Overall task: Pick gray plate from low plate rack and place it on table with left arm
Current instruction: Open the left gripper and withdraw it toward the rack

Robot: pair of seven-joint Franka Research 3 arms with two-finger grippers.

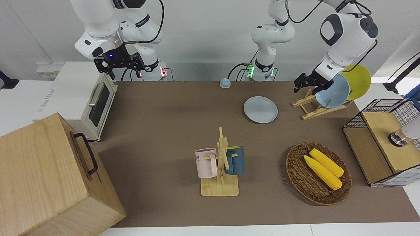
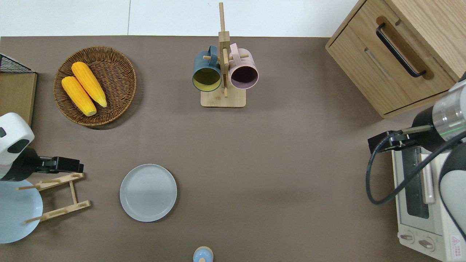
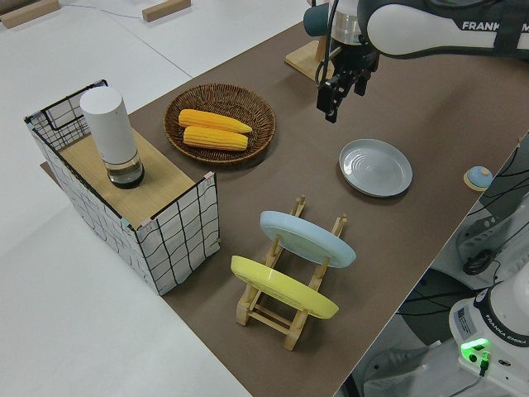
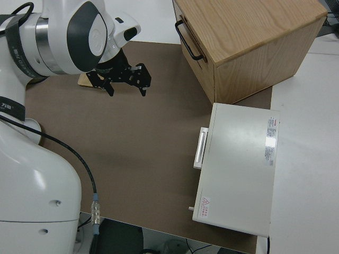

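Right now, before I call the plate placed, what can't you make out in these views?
- Left hand: open, but finger gap hidden from above; overhead view sees it edge-on.
- Blue plate: cut by the overhead view's edge.
- Yellow plate: partly hidden by the blue plate in the front view.
- Gray plate: mostly hidden by the arm in the right side view; rack absent there.

You get bright, even light from above, soft faint shadows on the table (image 1: 164, 108), a darker shadow hugging the wicker basket (image 2: 120, 105), no harsh glare, sharp focus throughout, slight wide-angle bending near the front view's edges.
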